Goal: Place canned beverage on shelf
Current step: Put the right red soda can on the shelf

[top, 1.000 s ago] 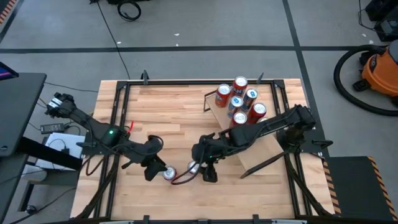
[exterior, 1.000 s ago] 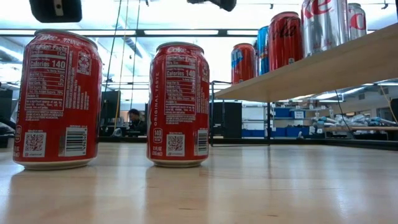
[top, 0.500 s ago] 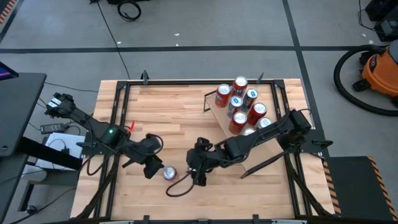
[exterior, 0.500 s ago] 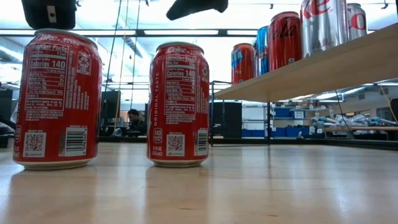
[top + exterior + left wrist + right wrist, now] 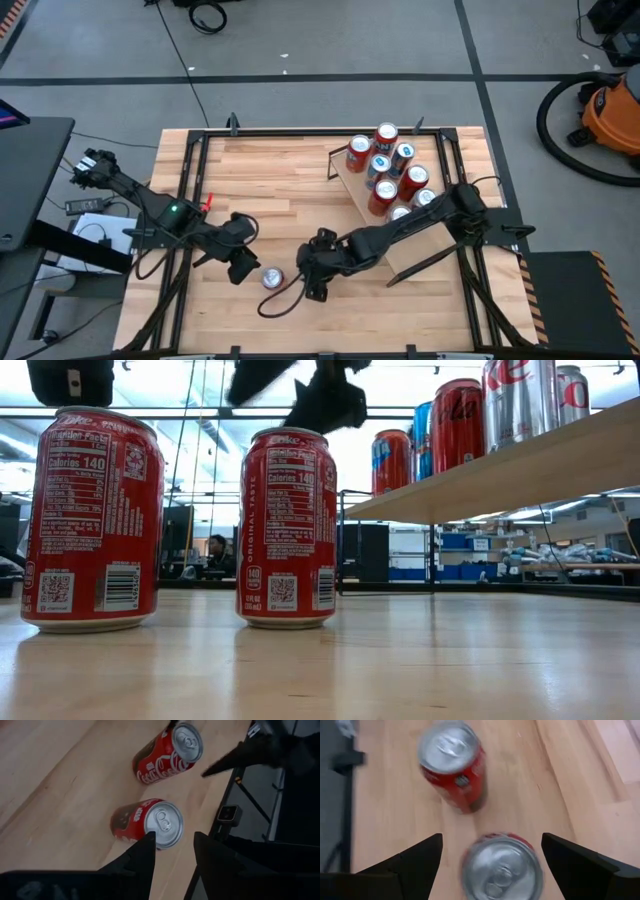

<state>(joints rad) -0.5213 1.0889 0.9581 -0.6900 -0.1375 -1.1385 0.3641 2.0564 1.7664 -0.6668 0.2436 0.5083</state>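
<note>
Cans: two Coke cans (image 5: pixel 288 528) stood upright on the tabletop (image 5: pixel 280 190), off the shelf (image 5: pixel 415 250). Right hand (image 5: pixel 490 852) hung fingers-apart over one; coming down off-center could tip it. Left hand (image 5: pixel 172 850) hovered empty, fingers slightly parted, above the other.

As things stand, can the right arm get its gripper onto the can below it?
Probably yes. The right gripper hangs open right over that can, fingers wide of its rim. The other can stands apart, and the left gripper waits aside.
</note>
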